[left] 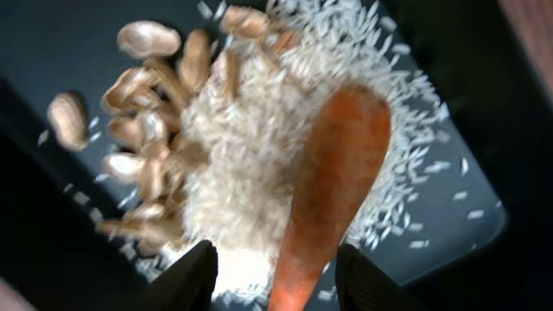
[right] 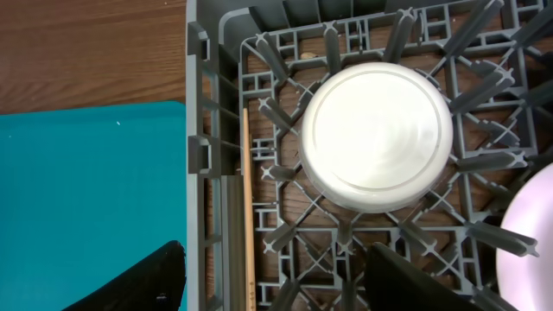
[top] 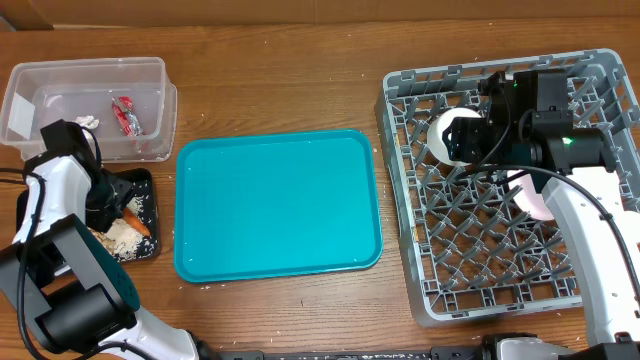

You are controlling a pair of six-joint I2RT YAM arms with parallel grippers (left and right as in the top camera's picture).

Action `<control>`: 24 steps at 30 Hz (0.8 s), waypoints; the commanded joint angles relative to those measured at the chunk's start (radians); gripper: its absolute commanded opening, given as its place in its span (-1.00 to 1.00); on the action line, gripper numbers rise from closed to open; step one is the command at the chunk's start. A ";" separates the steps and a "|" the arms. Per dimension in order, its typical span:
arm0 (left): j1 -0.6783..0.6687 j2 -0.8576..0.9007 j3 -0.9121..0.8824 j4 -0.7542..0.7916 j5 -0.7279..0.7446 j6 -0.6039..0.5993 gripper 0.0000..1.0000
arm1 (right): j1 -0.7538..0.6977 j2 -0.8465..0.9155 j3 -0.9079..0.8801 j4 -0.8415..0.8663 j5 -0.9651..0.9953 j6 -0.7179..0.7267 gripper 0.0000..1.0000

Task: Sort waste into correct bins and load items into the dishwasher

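Note:
The black tray (top: 143, 181) at the left holds white rice (left: 259, 147), beige nut shells (left: 147, 130) and the orange carrot (left: 333, 173). My left gripper (left: 283, 278) is open low over this tray, with the carrot's end lying between its fingers and a gap on each side. The clear tub (top: 90, 68) holds the red wrapper (top: 125, 114) and a whitish wrapper (top: 86, 122). My right gripper (right: 281, 281) is open and empty over the grey rack (right: 200, 104). An upturned white bowl (right: 377, 136) and a chopstick (right: 249, 216) sit in the rack.
The teal tray (top: 278, 205) lies bare between the bins and the rack (top: 480, 290). A pink dish (top: 535, 200) sits in the rack, partly under my right arm, and shows at the right edge of the right wrist view (right: 536, 216). Upright pegs surround the bowl.

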 commanded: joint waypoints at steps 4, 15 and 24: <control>0.007 -0.148 0.076 -0.209 -0.023 -0.028 -0.06 | 0.003 -0.003 0.027 -0.002 0.008 -0.003 0.36; 0.151 -0.243 0.057 -0.380 -0.056 -0.079 -0.91 | 0.003 -0.003 0.027 -0.009 0.008 -0.003 0.31; 0.320 -0.243 -0.173 -0.195 -0.048 -0.094 -0.92 | 0.003 -0.003 0.027 -0.008 0.031 -0.003 0.32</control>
